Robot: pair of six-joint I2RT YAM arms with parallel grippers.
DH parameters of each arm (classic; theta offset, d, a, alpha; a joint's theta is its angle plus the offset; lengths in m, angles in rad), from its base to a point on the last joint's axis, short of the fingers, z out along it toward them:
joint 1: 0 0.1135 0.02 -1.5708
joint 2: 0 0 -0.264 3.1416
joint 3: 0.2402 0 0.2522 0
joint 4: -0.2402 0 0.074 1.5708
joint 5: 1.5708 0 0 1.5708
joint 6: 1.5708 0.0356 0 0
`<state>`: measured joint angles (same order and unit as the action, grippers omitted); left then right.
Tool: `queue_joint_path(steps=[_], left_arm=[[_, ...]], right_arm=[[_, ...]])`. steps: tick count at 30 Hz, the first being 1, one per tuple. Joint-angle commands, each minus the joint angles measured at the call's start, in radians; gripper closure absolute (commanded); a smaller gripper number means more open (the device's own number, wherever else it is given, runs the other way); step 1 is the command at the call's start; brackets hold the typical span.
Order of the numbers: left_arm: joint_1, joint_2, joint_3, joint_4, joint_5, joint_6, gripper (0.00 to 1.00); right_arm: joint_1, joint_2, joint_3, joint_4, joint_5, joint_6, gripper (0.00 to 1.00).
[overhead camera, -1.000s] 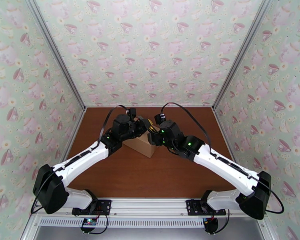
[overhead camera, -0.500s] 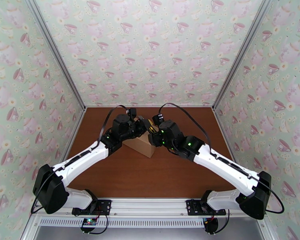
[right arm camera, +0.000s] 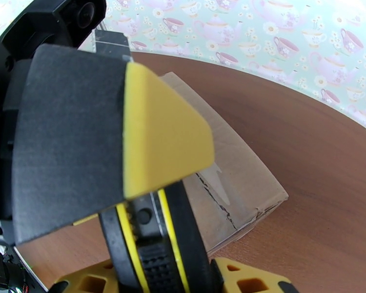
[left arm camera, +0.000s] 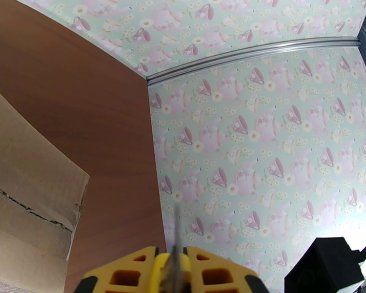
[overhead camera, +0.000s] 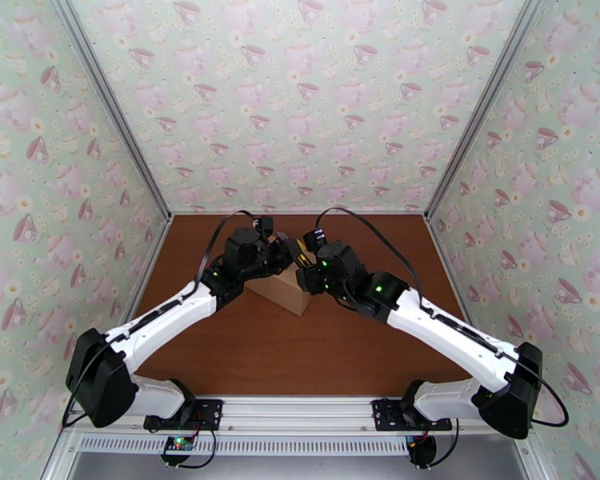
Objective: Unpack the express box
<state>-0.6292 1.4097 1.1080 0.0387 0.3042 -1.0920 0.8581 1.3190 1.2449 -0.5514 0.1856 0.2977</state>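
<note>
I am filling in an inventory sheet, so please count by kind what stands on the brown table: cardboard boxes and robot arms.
Cardboard express box: 1
Robot arms: 2 (left arm, right arm)
Total: 3

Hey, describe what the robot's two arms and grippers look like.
The left arm and right arm have white link shells, black joints, small green lights and looping black cables. The left gripper has blocky yellow fingers with rectangular cut-outs.
</note>
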Motion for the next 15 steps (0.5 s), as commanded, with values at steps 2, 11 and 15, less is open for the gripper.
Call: queue_joint_path(steps=[2, 11, 15], left_arm=[[0.025, 0.009, 0.042, 0.015, -0.028, -0.006, 0.82], [0.029, 0.005, 0.039, 0.006, -0.025, -0.009, 0.52], [0.029, -0.006, 0.034, -0.004, -0.021, -0.008, 0.49]], right_arm=[[-0.015, 0.009, 0.028, -0.039, 0.081, 0.048, 1.00], [-0.016, 0.023, 0.040, -0.086, 0.109, 0.073, 1.00], [-0.017, 0.047, 0.059, -0.124, 0.145, 0.083, 1.00]])
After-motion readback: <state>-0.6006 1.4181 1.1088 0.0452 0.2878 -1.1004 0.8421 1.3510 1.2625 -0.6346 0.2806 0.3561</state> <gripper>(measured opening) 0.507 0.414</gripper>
